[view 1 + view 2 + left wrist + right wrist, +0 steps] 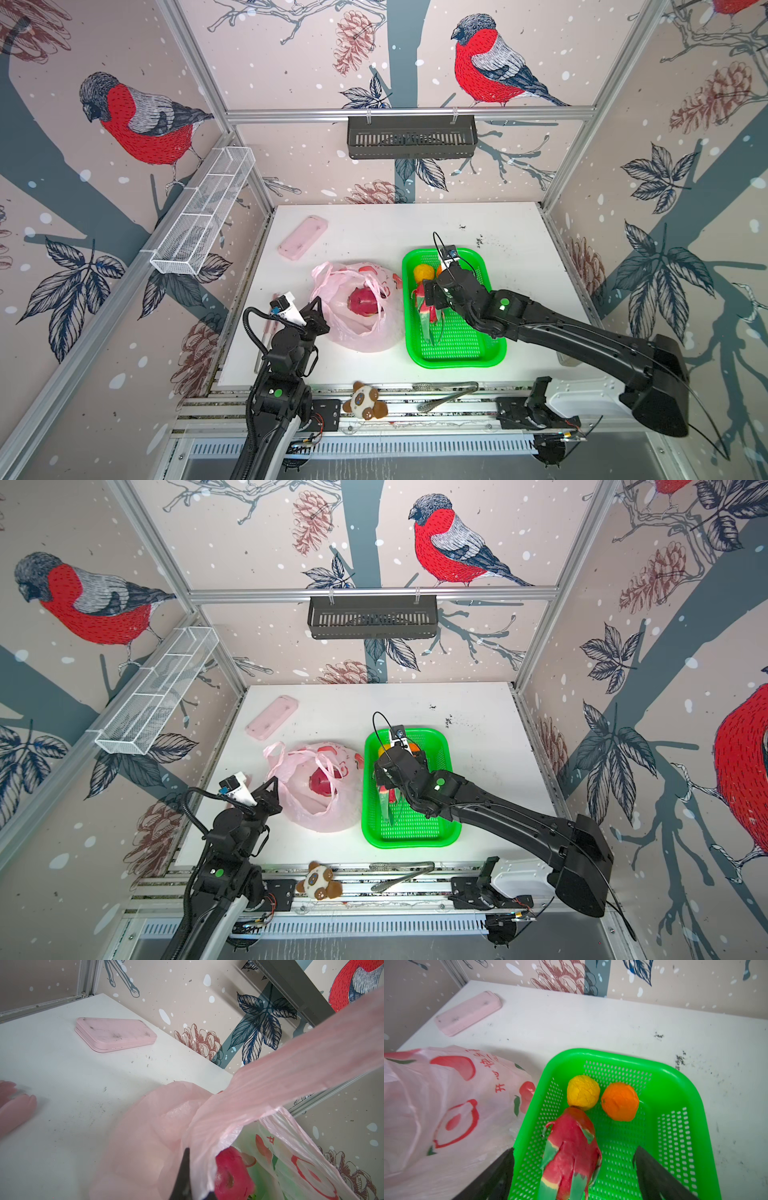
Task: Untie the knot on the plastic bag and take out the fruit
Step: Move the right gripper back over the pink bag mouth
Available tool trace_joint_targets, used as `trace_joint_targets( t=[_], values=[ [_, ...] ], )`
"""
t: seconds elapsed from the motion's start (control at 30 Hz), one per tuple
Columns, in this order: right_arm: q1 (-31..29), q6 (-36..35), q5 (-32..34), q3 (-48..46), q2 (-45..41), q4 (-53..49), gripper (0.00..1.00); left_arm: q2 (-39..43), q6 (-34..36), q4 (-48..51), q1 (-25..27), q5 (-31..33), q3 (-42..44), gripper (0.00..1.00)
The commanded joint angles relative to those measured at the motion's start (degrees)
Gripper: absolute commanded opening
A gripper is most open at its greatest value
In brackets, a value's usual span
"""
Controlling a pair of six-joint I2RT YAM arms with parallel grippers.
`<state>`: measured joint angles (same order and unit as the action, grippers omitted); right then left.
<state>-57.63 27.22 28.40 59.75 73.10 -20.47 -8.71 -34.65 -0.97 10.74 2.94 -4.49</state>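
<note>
The plastic bag (357, 328) (307, 808) lies mid-table with its mouth open and its handle loops loose; the knot is out of view. One magenta dragon fruit (361, 301) (230, 1176) sits inside it. My left gripper (318, 301) (198, 1172) is shut on the bag's near rim film. The other fruit lie in the green basket (457, 361) (612, 1054): a yellow ball (583, 1092), an orange ball (619, 1101) and a second dragon fruit (571, 1132) (426, 313). My right gripper (430, 295) (576, 1148) hangs open over that dragon fruit, jaws apart on either side of it.
A flat pink case (302, 238) (115, 1033) lies at the back left of the table. A plush toy (365, 401) and metal tongs (446, 392) rest on the front rail. A white wire shelf (203, 208) and a black shelf (411, 137) hang on the walls.
</note>
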Motion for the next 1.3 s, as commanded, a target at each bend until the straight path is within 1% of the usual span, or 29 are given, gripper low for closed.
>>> trace_joint_targets(
  t=[0.0,0.1,0.27,0.4,0.57,0.73,0.83,0.9,1.03,1.2,1.27],
  values=[
    [-1.03,-6.96,-0.48,4.68,1.80,-0.17,0.87,-0.34,0.47,-2.36,-0.03,-0.41,-0.60,0.00],
    [-2.58,-10.37,-0.78,9.92,4.26,-0.36,0.83,-0.35,0.55,-2.18,-0.03,-0.39,-0.56,0.00],
    [-5.86,-15.02,-1.15,18.09,9.44,-0.49,0.72,-0.25,0.64,-2.25,-0.02,-0.43,-0.35,0.00],
    [-9.66,-18.72,-1.69,24.62,13.57,-0.88,0.63,-0.43,0.99,-2.36,-0.05,-0.55,-0.31,0.00],
    [-14.89,-24.06,-0.96,32.98,18.92,-3.34,0.56,-0.95,1.26,-2.86,-0.09,-0.58,-0.51,0.00],
    [-18.60,-29.25,-1.63,42.73,25.72,-7.56,0.42,-1.65,1.26,-3.25,-0.02,-0.70,-0.67,0.00],
    [-19.26,-31.69,-3.60,48.29,29.73,-10.25,0.35,-1.81,1.20,-3.21,-0.04,-0.58,-0.92,0.00],
    [-19.28,-33.23,-5.89,51.04,32.35,-11.99,0.32,-1.60,1.10,-2.95,-0.05,-0.57,-1.02,0.00],
    [-18.95,-36.92,-11.43,56.30,38.17,-16.89,0.29,-0.88,0.99,-2.03,-0.04,-0.21,-1.22,0.00],
    [-18.07,-40.22,-15.32,64.52,46.11,-24.01,0.27,0.57,0.42,-0.53,-0.02,0.31,-1.25,0.00],
    [-17.32,-41.09,-17.30,66.32,48.30,-25.94,0.27,1.33,0.32,0.13,-0.02,0.57,-1.27,0.00]
  ],
)
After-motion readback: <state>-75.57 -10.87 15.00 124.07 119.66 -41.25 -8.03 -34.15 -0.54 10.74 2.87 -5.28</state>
